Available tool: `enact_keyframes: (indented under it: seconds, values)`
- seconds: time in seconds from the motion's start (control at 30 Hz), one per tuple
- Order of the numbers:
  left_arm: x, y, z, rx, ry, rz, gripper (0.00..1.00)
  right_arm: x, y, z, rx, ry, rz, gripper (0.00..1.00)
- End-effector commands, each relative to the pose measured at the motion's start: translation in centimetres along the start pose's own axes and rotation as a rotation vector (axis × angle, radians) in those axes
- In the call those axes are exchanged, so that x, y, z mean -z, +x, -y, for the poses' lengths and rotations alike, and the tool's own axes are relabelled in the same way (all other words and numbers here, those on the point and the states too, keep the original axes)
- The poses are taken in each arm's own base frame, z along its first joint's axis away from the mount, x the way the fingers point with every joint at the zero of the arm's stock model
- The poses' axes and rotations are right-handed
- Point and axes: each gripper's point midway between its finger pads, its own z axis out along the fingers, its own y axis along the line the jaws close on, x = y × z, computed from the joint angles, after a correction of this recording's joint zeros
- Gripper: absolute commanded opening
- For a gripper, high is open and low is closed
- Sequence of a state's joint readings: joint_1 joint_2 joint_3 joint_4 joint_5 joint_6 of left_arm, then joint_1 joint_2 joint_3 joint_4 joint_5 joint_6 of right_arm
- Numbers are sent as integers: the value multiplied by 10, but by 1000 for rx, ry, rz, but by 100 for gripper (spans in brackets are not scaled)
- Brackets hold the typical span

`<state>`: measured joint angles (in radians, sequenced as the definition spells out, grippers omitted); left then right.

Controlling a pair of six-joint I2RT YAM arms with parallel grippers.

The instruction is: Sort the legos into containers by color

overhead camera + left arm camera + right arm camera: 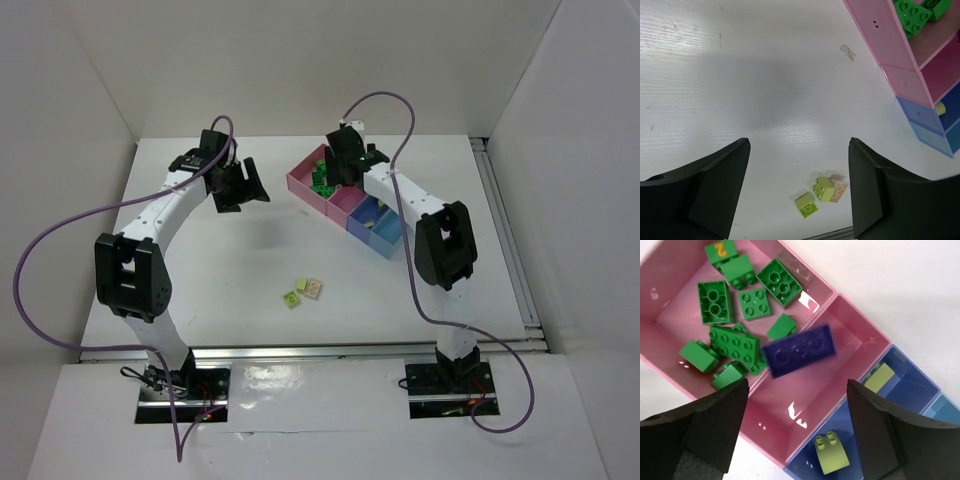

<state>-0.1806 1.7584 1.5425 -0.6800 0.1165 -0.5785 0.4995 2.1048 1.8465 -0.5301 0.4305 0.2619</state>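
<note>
Table (200, 280) is walled in white on three sides. There is wide bare surface on the left and in the middle. The row of bins (300, 183) runs diagonally at the back right.

- Left gripper (799, 150) hangs over bare table left of the bins, fingers spread wide with nothing between them.
- Three loose bricks lie near the front edge, well apart from both grippers: two yellow-green (806, 204) (823, 188) and one beige (839, 190) touching the second.
- Right gripper (797, 385) is over the bins with its fingers wide apart and gripping nothing.
- Dark blue brick (799, 351) shows blurred just ahead of those fingers, across the wall between the large pink bin (670, 270) and the small pink bin (790, 400).
- Green bricks (735, 342) are heaped in the large pink bin.
- Two yellow-green bricks (831, 455) (879, 377) lie in the violet-blue bin (900, 390).
</note>
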Motion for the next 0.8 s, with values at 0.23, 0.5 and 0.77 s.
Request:
enact_keyframes:
  seconds: [0.23, 0.5, 0.77]
  values:
    - [11, -6, 2, -14, 17, 28, 83, 63, 8, 13, 1, -21, 39, 80]
    - [13, -11, 1, -8, 17, 40, 83, 134, 80, -56, 176, -359, -29, 75]
    - [17, -12, 2, -19, 22, 49, 83, 175, 205, -127, 458, -557, -256, 86]
